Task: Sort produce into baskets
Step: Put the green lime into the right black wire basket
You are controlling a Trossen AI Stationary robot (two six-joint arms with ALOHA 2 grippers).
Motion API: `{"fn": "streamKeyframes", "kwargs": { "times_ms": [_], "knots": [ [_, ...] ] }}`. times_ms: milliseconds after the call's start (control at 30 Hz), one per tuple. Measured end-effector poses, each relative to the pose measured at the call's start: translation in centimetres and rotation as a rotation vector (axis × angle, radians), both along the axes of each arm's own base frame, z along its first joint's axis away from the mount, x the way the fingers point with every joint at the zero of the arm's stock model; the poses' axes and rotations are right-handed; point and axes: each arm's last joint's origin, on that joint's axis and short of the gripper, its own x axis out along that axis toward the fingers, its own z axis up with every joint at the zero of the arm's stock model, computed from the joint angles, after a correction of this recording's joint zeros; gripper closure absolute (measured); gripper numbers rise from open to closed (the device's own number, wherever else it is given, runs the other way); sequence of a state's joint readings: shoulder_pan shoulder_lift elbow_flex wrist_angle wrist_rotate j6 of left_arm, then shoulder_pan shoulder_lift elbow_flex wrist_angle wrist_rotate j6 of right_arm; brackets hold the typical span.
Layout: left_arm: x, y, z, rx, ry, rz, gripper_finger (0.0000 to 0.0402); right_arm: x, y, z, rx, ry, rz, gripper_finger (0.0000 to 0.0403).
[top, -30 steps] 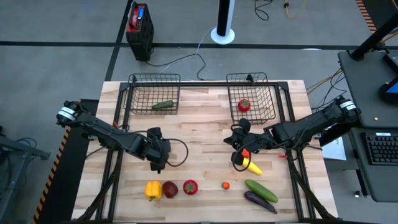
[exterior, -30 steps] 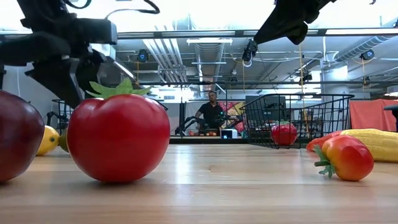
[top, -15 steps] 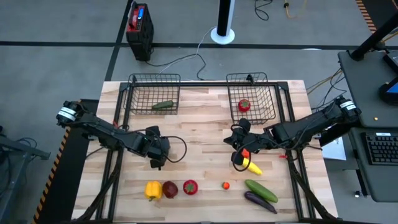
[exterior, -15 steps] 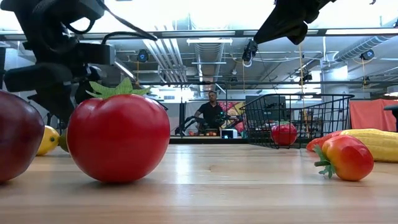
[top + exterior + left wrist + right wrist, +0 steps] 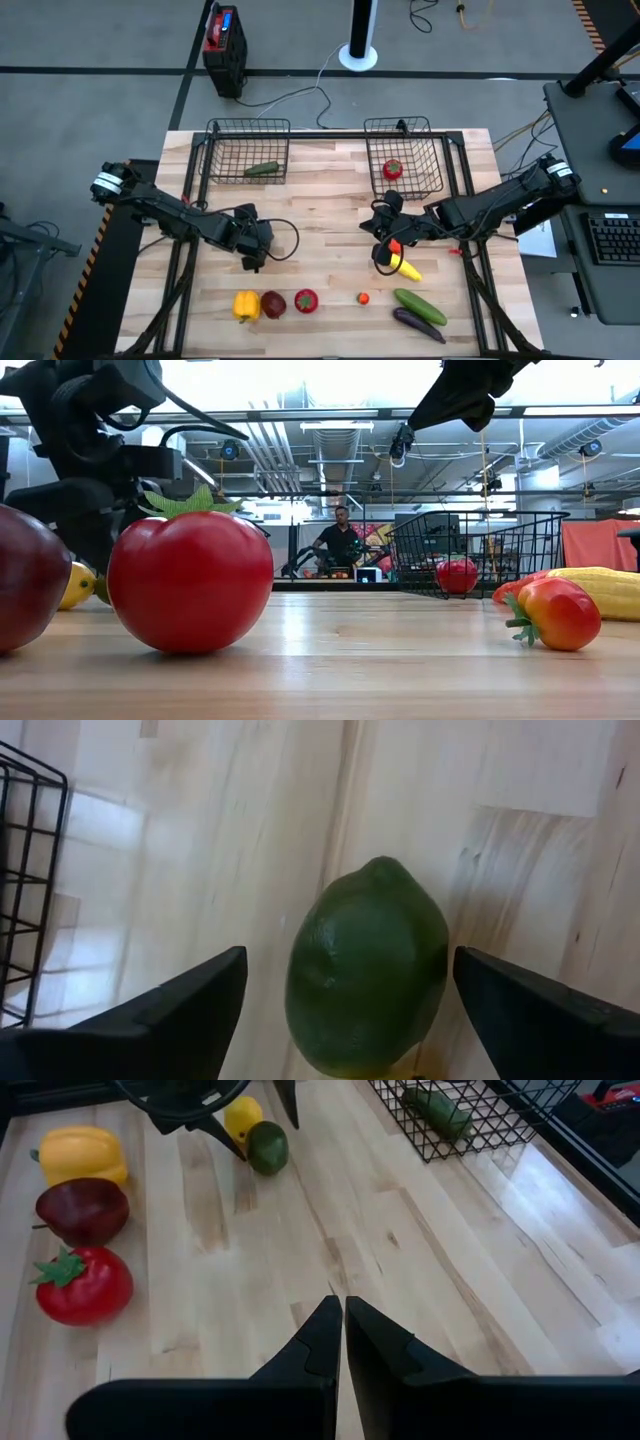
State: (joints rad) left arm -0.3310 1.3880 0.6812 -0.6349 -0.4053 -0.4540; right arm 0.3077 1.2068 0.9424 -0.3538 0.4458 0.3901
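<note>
Lowering slightly since a second ago, the left tool (image 5: 254,262) is hovering spread over a green lime (image 5: 366,968) on the wooden counter (image 5: 330,180). The right tool (image 5: 338,1342) is waiting pressed together mid-counter; a person (image 5: 340,543) is sitting far behind the baskets (image 5: 248,150).

Light wood plank table (image 5: 330,200) carried everything. Two black wire baskets (image 5: 248,150) (image 5: 404,155) sat along far edge. Near edge, left to right: yellow pepper (image 5: 245,305), dark red fruit (image 5: 273,305), tomato (image 5: 306,300), small orange piece (image 5: 364,297), cucumber (image 5: 419,306), eggplant (image 5: 418,323). Lime (image 5: 367,970) and lemon (image 5: 242,1117) lay mid-left.
</note>
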Motion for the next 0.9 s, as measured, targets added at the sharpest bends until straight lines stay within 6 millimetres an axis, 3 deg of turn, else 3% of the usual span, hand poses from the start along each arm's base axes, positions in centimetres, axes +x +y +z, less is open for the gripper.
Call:
{"fn": "streamKeyframes", "kwargs": {
  "times_ms": [400,900],
  "knots": [
    [-0.26,0.27,-0.95,-0.015,-0.023,0.018,0.0089,0.0,0.0,0.01,0.002,-0.001,-0.002,0.039],
    [-0.05,0.22,-0.79,-0.013,-0.04,0.016,0.0091,0.0,0.0,0.01,0.003,-0.001,-0.002,0.039]
  ]
}}
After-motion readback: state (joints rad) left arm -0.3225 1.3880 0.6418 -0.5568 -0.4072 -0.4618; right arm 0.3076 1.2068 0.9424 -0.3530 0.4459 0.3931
